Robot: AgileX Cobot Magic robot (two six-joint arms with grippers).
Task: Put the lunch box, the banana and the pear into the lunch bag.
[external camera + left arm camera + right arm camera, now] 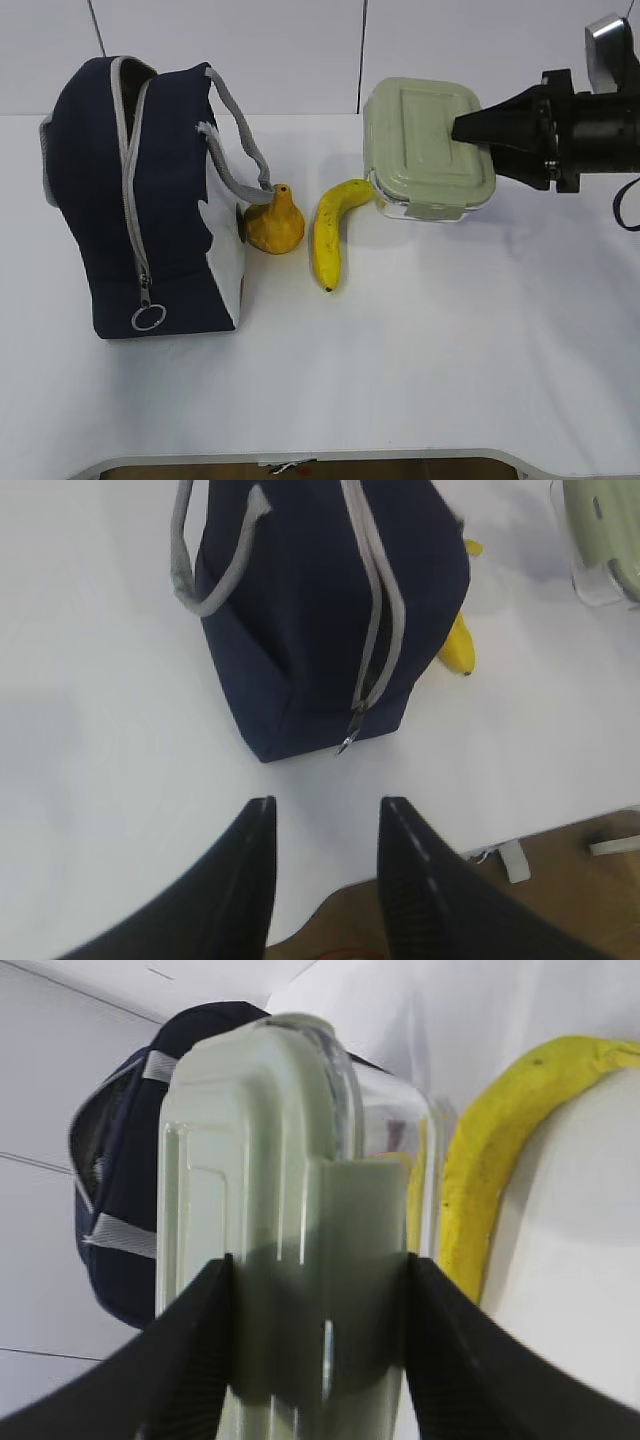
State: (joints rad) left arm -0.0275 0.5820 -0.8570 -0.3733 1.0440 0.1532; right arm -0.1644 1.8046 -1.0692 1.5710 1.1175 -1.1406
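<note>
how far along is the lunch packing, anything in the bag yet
Nothing looks packed yet. The lunch bag stands on the table, its zipper apparently open. In hand: the right gripper is clamped on the lunch box, at the box's right side. The left gripper hangs open and empty in front of the bag. Left to do: the box, the banana and the pear, both lying on the table beside the bag.

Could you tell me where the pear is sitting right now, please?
In the exterior view the pear rests on the white table, left of centre, between the lunch bag and the banana, right against the bag's white side panel.
</note>
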